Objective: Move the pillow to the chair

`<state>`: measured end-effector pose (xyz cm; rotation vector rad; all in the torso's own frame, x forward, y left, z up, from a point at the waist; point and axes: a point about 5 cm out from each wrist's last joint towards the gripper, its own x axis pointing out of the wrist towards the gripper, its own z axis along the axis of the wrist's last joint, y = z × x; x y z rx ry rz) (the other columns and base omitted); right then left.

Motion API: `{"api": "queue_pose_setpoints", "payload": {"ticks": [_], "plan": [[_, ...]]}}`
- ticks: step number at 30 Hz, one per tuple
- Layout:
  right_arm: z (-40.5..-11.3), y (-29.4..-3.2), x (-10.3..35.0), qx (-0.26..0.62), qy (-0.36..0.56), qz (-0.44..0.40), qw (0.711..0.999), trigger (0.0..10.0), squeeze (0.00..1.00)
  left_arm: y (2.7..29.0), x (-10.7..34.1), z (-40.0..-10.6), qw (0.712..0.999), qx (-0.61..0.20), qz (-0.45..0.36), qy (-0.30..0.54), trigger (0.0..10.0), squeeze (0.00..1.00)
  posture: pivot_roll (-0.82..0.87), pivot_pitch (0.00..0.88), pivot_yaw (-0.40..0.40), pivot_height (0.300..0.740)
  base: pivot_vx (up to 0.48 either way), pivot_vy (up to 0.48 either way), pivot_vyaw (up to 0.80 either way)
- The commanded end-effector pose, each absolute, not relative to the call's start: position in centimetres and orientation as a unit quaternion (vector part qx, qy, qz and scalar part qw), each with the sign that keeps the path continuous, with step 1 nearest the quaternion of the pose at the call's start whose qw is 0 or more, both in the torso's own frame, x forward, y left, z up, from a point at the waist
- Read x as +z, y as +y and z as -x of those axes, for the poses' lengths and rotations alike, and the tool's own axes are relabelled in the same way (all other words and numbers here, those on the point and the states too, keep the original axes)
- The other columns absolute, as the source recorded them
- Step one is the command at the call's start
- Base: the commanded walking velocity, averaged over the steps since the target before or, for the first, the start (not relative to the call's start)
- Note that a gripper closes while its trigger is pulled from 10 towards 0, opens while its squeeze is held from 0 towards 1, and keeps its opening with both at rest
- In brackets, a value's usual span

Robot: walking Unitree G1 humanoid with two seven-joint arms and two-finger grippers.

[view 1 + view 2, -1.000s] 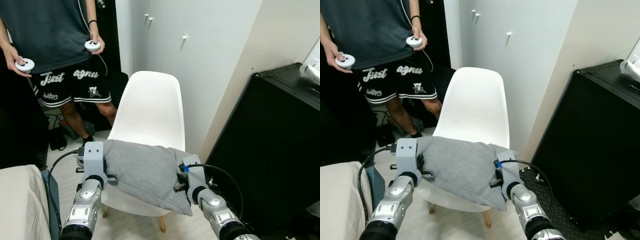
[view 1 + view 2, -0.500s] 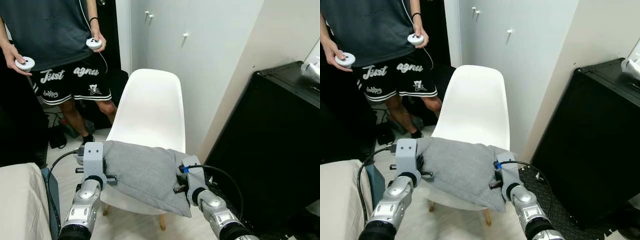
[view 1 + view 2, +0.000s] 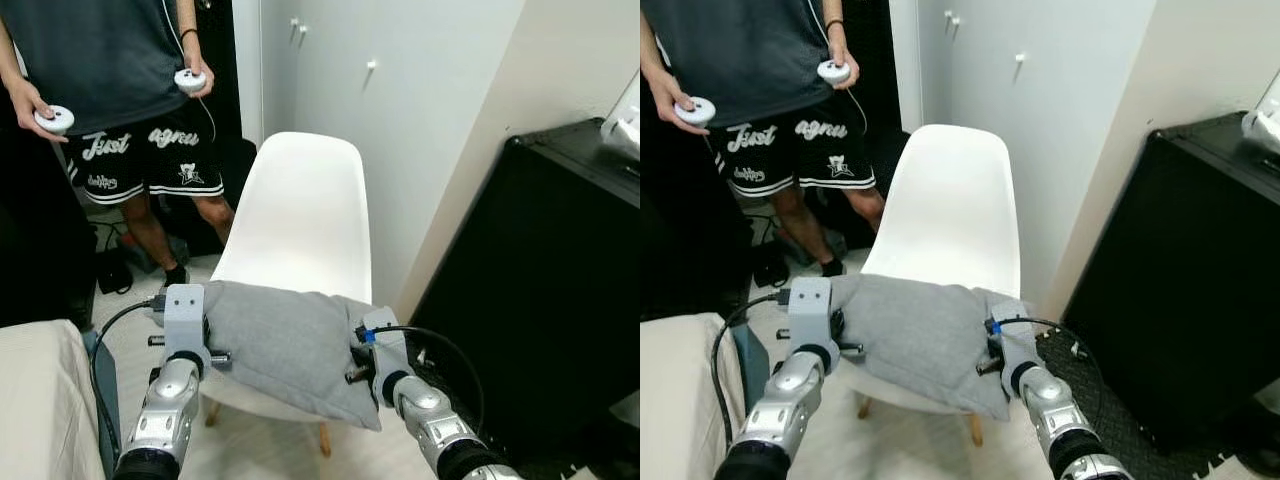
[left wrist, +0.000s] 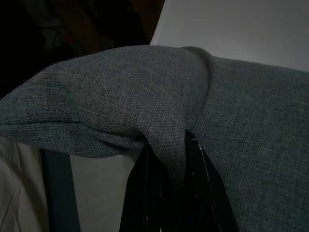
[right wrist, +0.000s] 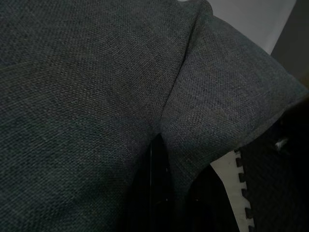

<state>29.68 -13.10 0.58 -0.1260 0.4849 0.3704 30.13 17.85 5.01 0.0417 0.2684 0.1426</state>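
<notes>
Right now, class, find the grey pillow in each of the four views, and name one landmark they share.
Left eye view: pillow low centre, held over the white chair seat.
Right eye view: pillow low centre.
Left wrist view: pillow bunched over the black fingers.
Right wrist view: pillow close up.
Shared landmark: the white chair.

Home bedroom around me: white wardrobe doors [image 3: 330, 90], bed edge [image 3: 40, 400], white chair [image 3: 300, 215], black cabinet [image 3: 540, 290].

"Just agnu" in white script, person's black shorts [image 3: 140, 160]
</notes>
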Motion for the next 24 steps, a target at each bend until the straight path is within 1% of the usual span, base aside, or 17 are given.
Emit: {"api": "queue_pose_setpoints", "payload": {"ticks": [1, 4, 15, 20, 24], "plan": [[-29.78, -13.07, 0.63, 0.187, 0.240, 0.067, 0.950, 10.0, 0.00, 17.87, 5.51, -30.49, 0.990, 0.069, -0.029, 0.121, 10.0, 0.00, 0.00, 0.075, -0.045, 0.641, 0.000, 0.000, 0.00], [-29.82, -13.02, 0.67, 0.188, 0.239, 0.070, 0.950, 10.0, 0.00, 17.84, 5.54, -30.52, 0.990, 0.069, -0.029, 0.121, 10.0, 0.00, 0.00, 0.075, -0.046, 0.626, 0.000, 0.000, 0.00], [-30.24, -12.68, 0.89, 0.196, 0.242, 0.080, 0.947, 10.0, 0.00, 18.10, 5.56, -30.54, 0.990, 0.070, -0.033, 0.121, 10.0, 0.00, 0.00, 0.083, -0.054, 0.626, 0.000, 0.000, 0.00], [-30.41, -12.53, 1.06, 0.202, 0.240, 0.081, 0.946, 10.0, 0.00, 18.30, 5.64, -30.55, 0.990, 0.073, -0.033, 0.120, 10.0, 0.00, 0.00, 0.086, -0.057, 0.606, 0.000, 0.000, 0.00], [-30.55, -12.53, 1.17, 0.202, 0.238, 0.083, 0.946, 10.0, 0.00, 18.22, 5.62, -30.50, 0.989, 0.075, -0.032, 0.120, 10.0, 0.00, 0.01, 0.089, -0.061, 0.606, 0.000, 0.000, 0.00]]}}
